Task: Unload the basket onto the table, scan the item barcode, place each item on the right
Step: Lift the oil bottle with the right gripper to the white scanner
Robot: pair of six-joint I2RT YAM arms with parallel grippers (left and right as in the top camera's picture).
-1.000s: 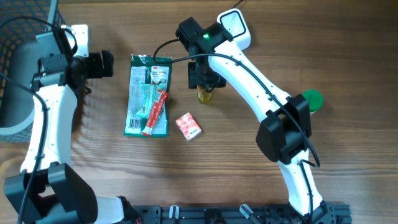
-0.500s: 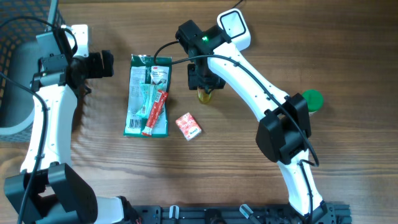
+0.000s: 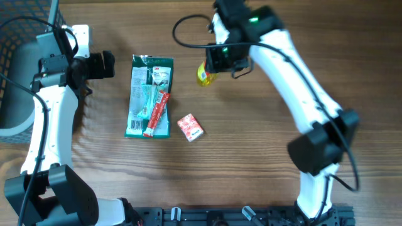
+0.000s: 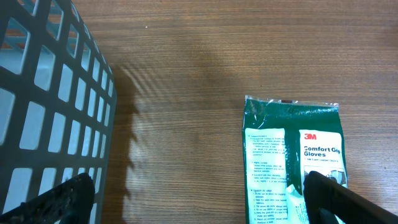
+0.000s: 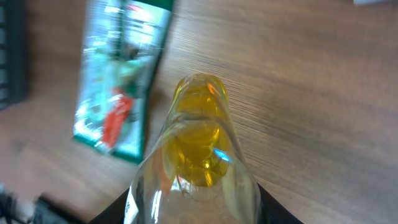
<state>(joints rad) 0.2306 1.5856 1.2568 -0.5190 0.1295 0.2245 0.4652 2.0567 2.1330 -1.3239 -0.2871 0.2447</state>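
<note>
Grips the bottle (image 3: pixel 205 74) in the right tool (image 3: pixel 217 63), pinched around its clear body, with yellow liquid at the far end. Has it tipped over and, to judge by the wrist view, clear of the table (image 3: pixel 251 163), just right of the top of the glove pack (image 3: pixel 151 94). Holds the left tool (image 4: pixel 196 183) spread wide and empty, well above bare wood between the basket (image 4: pixel 43 112) and the pack.

So, pickup apparently done. Scan itself not done, as far as can be told: the scanner at the top of the table mostly hidden by the right arm, and no barcode visible on the bottle, too blurred up close to read. Left, by that reckoning: turn the bottle to bring its code outward, present it to the scanner, put it down. No contact with the sachet (image 3: pixel 157 114) lying on the pack, nor with the red box (image 3: pixel 190 127) beside it.
</note>
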